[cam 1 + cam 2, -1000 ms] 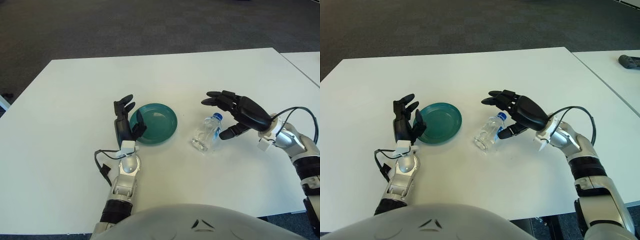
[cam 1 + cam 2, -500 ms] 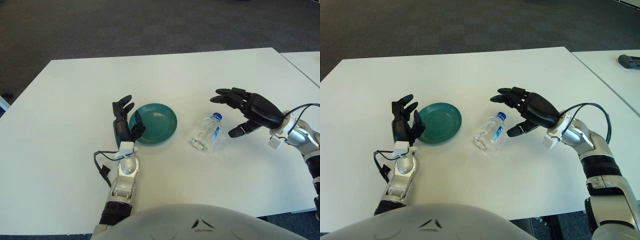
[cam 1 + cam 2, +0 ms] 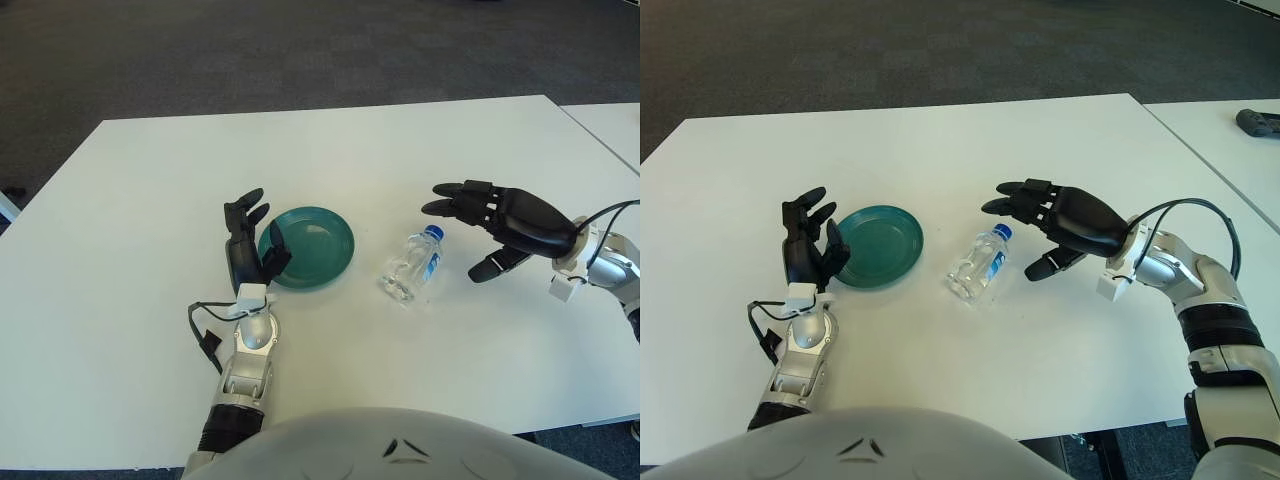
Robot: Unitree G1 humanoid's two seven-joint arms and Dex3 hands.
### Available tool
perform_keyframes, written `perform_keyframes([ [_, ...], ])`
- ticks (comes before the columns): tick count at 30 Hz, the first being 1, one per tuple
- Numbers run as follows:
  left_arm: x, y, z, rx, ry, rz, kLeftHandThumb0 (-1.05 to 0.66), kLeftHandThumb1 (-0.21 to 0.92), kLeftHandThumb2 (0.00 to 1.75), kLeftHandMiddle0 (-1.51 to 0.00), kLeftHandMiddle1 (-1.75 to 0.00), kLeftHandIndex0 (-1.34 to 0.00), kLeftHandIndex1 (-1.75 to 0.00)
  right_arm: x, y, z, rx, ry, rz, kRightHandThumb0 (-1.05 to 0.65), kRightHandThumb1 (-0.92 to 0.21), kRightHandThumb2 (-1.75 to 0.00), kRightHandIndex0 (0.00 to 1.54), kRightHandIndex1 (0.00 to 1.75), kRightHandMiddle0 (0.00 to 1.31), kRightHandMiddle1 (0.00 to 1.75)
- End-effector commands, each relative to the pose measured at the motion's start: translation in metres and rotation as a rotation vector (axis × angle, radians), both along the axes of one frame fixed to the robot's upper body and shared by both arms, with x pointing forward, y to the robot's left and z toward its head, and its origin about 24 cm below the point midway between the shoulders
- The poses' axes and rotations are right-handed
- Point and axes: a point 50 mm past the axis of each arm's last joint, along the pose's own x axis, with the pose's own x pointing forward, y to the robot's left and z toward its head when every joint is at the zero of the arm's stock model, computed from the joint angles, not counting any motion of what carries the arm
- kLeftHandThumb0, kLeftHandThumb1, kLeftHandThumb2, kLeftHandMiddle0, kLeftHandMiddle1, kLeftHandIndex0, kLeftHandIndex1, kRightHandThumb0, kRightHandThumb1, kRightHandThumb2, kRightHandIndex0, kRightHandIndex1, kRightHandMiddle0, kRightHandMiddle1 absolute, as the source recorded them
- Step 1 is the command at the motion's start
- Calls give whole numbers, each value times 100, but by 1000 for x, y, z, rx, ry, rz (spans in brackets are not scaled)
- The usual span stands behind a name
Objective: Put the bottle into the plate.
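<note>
A clear plastic bottle (image 3: 410, 265) with a blue cap lies on its side on the white table (image 3: 150, 200), just right of the green plate (image 3: 310, 245). The plate holds nothing. My right hand (image 3: 480, 225) hovers to the right of the bottle, fingers spread open, a short gap away from the cap. At the plate's left edge my left hand (image 3: 250, 245) stands upright with its fingers open and nothing in them.
A second white table (image 3: 1240, 150) stands to the right with a dark object (image 3: 1260, 122) on it. A black cable (image 3: 205, 335) loops beside my left wrist. Dark carpet lies beyond the table's far edge.
My right hand has drawn back to the right, away from the bottle. The bottle, plate and left hand have stayed put.
</note>
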Motion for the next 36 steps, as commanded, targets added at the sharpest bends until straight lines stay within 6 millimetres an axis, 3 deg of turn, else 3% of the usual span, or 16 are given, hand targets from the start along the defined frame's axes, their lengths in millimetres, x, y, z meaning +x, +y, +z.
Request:
perform_keyframes([
  [1,0,-9,5,-46,-16,-1,-94,92,76,-30,-85,-7,-114,4,7,4,-46,-25,43,-97,-92,-70,28,2,0,50],
  [12,0,-17,10,-48,-31,-16,-93,92,75,-28,-86,-7,-115,13,21,3,-88,-34,140,-91,-92,-58,23,0,0,41],
  [24,-1,-23,12,-34,-32,-25,-95,92,79,-26,-89,-3,-114,13,32,-13,-100,31,163,-89,-92,-65,18,0,0,28],
  [36,-2,-27,16,-20,-31,-31,-96,92,79,-23,-89,-3,-115,14,38,-25,-112,118,151,-90,-92,-78,19,1,0,37],
])
